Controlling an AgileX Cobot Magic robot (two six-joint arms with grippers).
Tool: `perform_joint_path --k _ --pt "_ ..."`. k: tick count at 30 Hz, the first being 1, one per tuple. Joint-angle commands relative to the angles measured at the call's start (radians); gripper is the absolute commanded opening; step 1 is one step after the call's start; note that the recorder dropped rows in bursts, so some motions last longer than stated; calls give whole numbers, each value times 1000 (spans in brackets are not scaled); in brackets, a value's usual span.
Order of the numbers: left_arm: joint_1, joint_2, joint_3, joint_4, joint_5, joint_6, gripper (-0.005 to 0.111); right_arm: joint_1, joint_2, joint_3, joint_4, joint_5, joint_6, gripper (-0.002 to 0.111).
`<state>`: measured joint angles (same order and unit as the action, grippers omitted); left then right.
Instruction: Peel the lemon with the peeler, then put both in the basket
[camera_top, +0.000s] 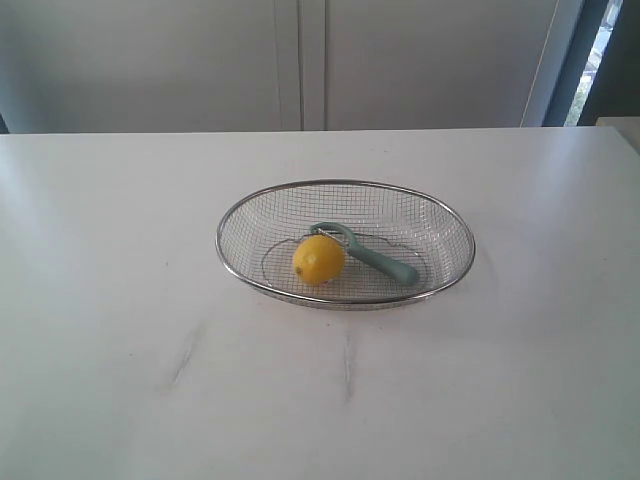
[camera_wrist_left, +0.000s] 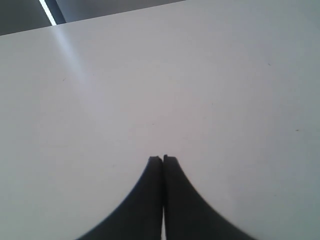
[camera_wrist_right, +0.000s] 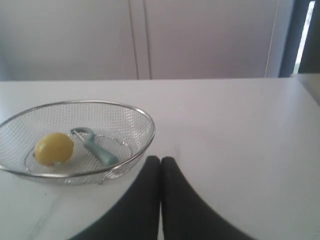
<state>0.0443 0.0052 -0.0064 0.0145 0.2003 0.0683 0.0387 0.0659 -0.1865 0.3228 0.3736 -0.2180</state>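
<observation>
The yellow lemon lies inside the silver wire basket in the middle of the white table. Right beside it, also in the basket, rests the teal-handled peeler, its head curving over the lemon. The right wrist view shows the lemon, the peeler and the basket a short way off from my right gripper, which is shut and holds nothing. My left gripper is shut too, empty, above bare table. Neither gripper shows in the exterior view.
The white table spreads wide on all sides of the basket. Grey cabinet doors stand behind its far edge. Faint scuff marks show on the near part of the tabletop.
</observation>
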Motion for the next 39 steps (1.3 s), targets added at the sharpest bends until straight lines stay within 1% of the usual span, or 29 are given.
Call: perform_joint_path --k 1,3,9,15,19,22,31,39 --pt "3 -5 6 -2 -6 0 1 -72 -66 80 6 -69 6 0" --pt "3 -5 6 -2 -6 0 1 -90 -66 103 6 -77 4 0" --pt "3 -5 6 -2 -4 0 1 -92 -66 187 -6 -147 -3 0" --pt "3 -5 6 -2 -4 0 1 -125 -66 187 -14 -41 -30 0" --pt "3 -5 6 -2 -4 0 1 -146 -66 187 -15 -38 -134 0" --pt "3 -5 6 -2 -4 0 1 -110 -66 187 -17 -38 -181 0" --pt "3 -5 6 -2 -4 0 1 52 -66 187 -6 -29 -169 0" --pt "3 -5 6 -2 -4 0 1 53 -66 187 0 -22 -24 0"
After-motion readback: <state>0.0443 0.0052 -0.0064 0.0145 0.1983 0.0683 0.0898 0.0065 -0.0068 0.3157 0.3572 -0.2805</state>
